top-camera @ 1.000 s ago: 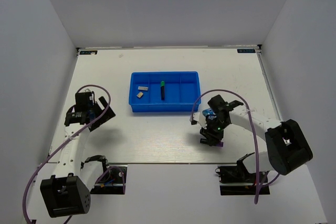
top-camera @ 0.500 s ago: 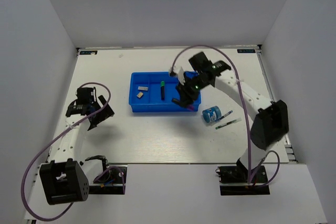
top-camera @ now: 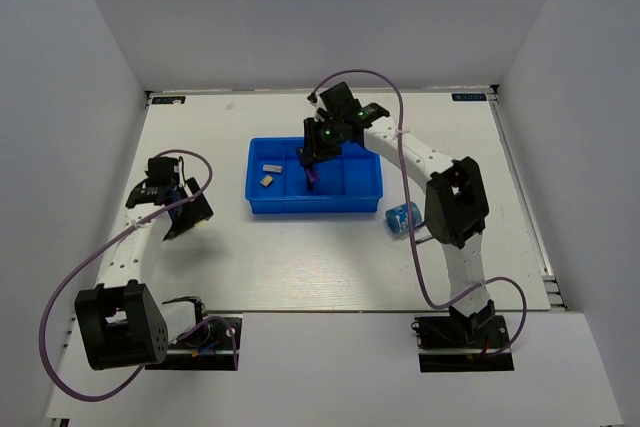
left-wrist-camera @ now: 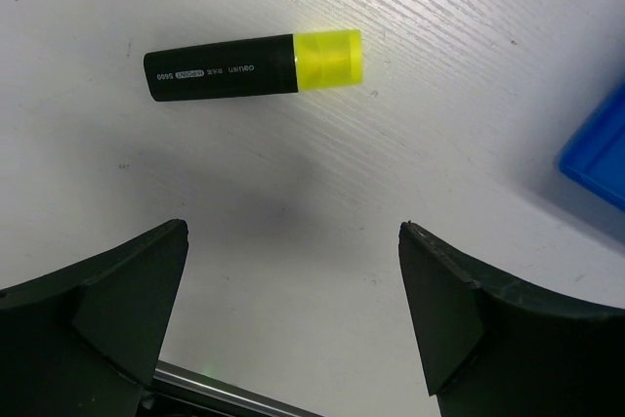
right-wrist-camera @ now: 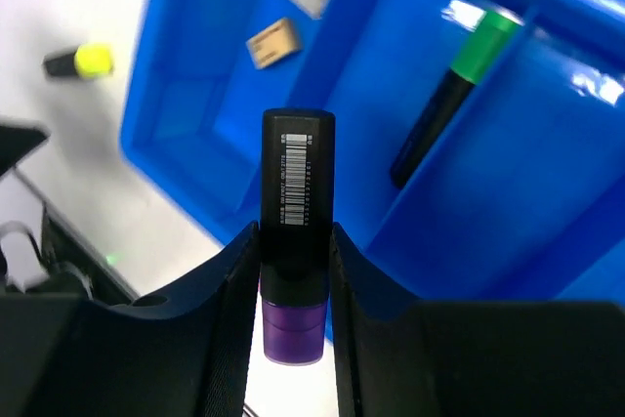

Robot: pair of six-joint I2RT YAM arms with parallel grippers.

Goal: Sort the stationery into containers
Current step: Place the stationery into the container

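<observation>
Right hand (right-wrist-camera: 296, 266) is clamped on the purple-ended marker (right-wrist-camera: 298, 178), poised over the blue tray (right-wrist-camera: 547, 212) mid-frame, likely so it drops beside the green marker (right-wrist-camera: 444, 109). Left hand (left-wrist-camera: 293, 319) is spread wide and empty. The yellow marker (left-wrist-camera: 254, 65) lies on the counter (left-wrist-camera: 322, 222) at upper left, probably the next pick.

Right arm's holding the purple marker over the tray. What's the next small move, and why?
Probably lower the right gripper slightly and open it: it holds the purple-ended marker above the blue tray, near the green-ended marker already lying inside.
</observation>
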